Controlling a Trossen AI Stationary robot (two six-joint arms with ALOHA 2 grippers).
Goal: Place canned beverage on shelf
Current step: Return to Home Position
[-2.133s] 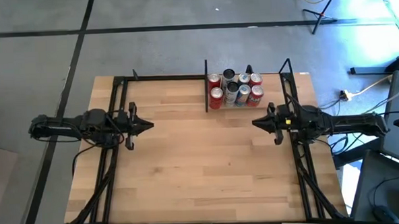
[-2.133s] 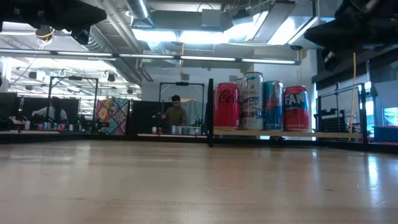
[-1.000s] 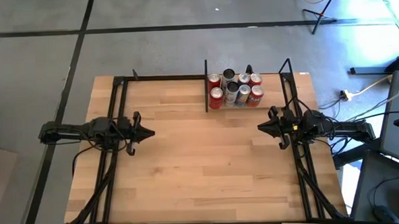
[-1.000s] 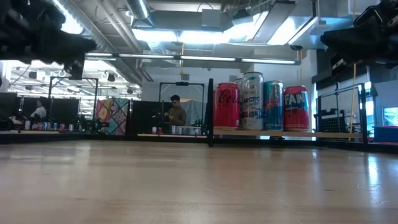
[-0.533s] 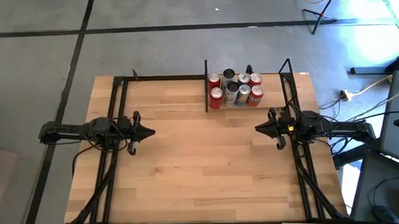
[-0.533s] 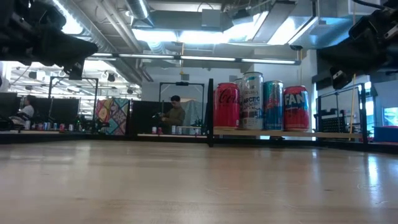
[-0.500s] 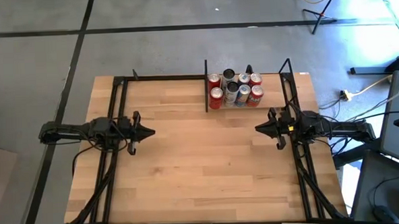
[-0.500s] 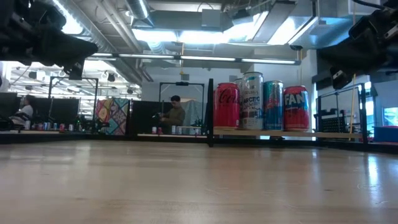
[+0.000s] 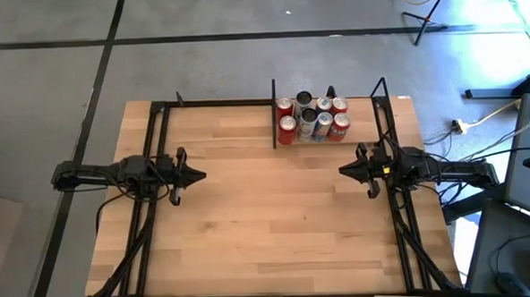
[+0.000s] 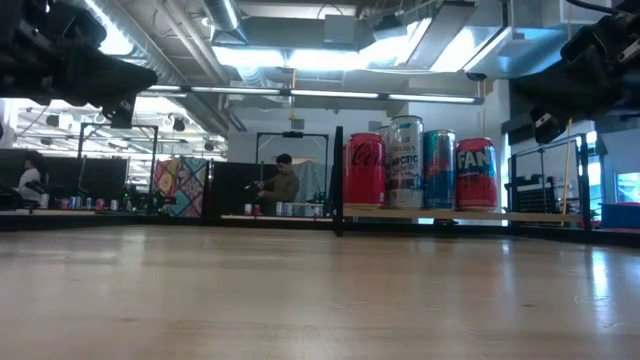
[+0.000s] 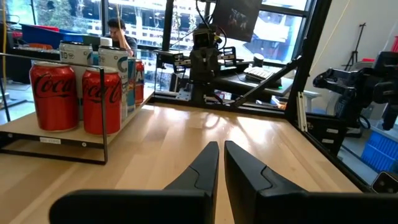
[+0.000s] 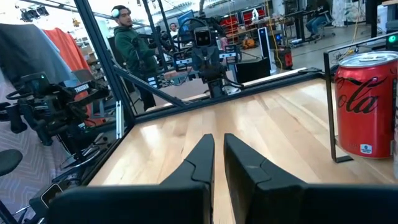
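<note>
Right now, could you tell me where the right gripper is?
In the high view, the right gripper hovers over the right side of the table, near the shelf.

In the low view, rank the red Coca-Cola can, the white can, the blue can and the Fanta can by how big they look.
1. White can, tallest.
2. Red Coca-Cola can.
3. Fanta can, almost alike with the Coca-Cola can, marginally shorter.
4. Blue can, narrowest, though taller than those two, so its place is unsure.
</note>
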